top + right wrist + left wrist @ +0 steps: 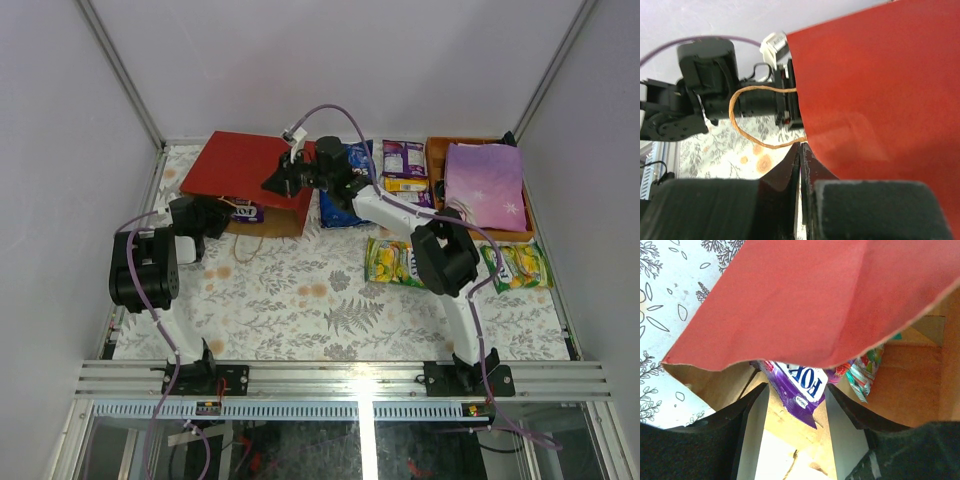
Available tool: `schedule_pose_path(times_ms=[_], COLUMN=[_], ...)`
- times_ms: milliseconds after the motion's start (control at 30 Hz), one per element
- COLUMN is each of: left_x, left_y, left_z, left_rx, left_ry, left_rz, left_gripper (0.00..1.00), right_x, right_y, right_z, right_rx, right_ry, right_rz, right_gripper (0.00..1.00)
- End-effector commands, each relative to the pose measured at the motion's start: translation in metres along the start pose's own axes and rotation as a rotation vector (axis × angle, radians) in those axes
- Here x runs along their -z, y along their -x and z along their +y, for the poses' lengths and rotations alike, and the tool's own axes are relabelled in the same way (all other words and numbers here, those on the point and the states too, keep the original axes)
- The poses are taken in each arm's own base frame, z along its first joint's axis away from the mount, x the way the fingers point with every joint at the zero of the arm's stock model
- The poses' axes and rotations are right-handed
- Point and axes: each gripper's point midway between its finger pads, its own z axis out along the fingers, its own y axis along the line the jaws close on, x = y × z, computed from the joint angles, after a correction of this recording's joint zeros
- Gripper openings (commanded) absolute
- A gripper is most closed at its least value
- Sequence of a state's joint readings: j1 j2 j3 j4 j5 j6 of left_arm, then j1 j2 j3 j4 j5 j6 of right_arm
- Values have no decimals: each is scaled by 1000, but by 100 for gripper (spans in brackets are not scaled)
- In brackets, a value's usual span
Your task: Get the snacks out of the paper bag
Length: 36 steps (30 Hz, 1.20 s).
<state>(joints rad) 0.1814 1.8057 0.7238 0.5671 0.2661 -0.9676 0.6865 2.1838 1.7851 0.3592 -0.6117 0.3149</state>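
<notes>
Our left gripper [797, 390] holds its jaws apart astride the purple packet [795, 382] in the mouth of the paper bag [815, 300], at eleven o'clock from us; beyond, our right gripper [801, 150] clamps the bag's raised side; should that pinch slip, we judge the paper would drop and foul our grasp.

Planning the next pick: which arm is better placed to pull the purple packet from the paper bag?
Left. The left gripper is open at the mouth of the paper bag, purple packet between its fingers; the right gripper is shut and empty above the bag.
</notes>
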Motion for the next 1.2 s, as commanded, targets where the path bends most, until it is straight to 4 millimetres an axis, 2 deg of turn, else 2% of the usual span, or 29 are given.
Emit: schedule_pose_path(times_ms=[0,33,67,167,233,333,400,433,500,533,600,733,833,933,1033,1167], left_x=[-3,-4,-4,-6,-6,-8,-10,-10,-11,-11,-6,14,32,51,68,92], left_y=[13,13,13,13,14,15,15,15,14,13,15,19,15,8,5,3], left_z=[-13,-11,-10,-8,-7,-5,-3,-2,2,3,2,-6,-10,-7,-12,-21], left_rx=[-35,-35,-34,-40,-43,-43,-42,-42,-46,-51,-63,-86,-81,-73,-81,-102], left_ry=[-38,-35,-31,-21,-15,-6,3,9,23,28,27,15,-4,-15,-42,-64], left_rz=[-33,-33,-32,-33,-38,-42,-40,-38,-33,-28,-35,-74,-92,-106,-121,-136], left_gripper=[48,47,47,46,44,38,26,20,7,0,0,0,0,0,0,0], right_x=[13,16,20,42,58,73,83,90,114,133,150,153,157,165,167,165], right_y=[54,58,63,85,95,102,105,105,114,122,126,120,117,123,118,105], right_z=[30,28,28,10,9,17,21,24,43,46,32,14,12,14,15,9], right_rx=[97,99,104,21,-41,-183,-264,-266,-151,-114,-157,-66,13,103,163,103], right_ry=[-16,-44,-68,-309,-360,-263,-142,-60,172,230,212,-22,-155,-274,-319,-312], right_rz=[-114,-119,-133,-265,-354,-393,-370,-357,-402,-497,-548,-476,-443,-433,-435,-475], right_gripper=[8,58,98,99,99,99,99,99,99,100,100,99,99,99,100,99])
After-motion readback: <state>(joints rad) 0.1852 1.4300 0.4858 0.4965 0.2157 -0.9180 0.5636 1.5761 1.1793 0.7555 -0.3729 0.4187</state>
